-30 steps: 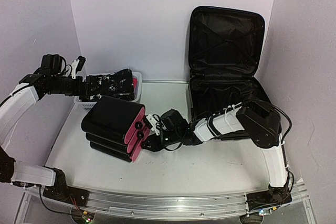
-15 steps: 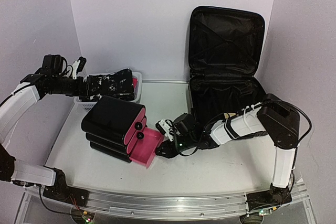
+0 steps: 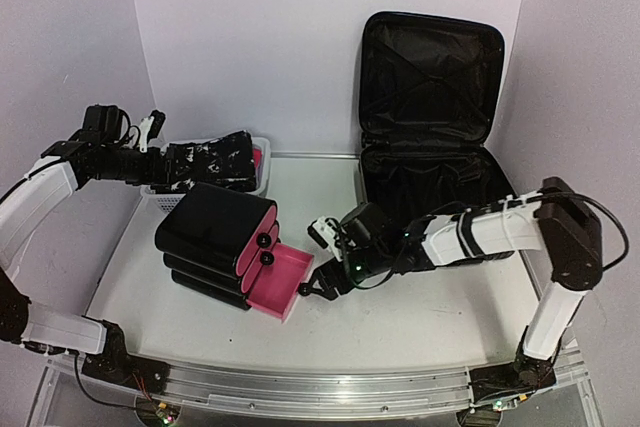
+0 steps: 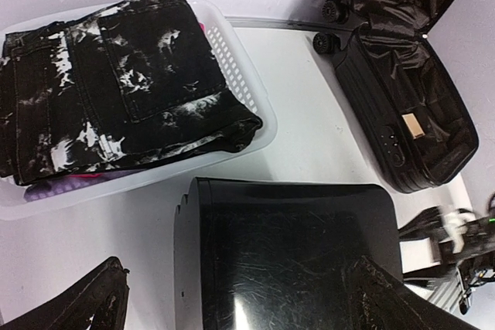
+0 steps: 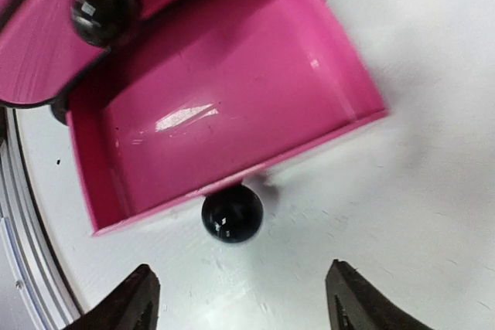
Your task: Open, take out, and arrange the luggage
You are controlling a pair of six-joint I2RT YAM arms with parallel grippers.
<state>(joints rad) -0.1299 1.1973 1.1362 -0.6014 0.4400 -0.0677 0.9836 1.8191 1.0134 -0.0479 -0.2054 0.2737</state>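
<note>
Luggage lies open at upper right of the frame, lid upright. Centre left on the bench, a black drawer unit has one pink drawer extended. The right tool is at that drawer's front edge.

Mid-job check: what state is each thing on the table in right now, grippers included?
Luggage: open, lid upright, a small tan item seen inside.
Bottom drawer: open, empty.
Upper drawers: shut.
Basket: holding folded jeans.
Left gripper: open, above the drawer case.
Right gripper: open, off the drawer knob.
</note>
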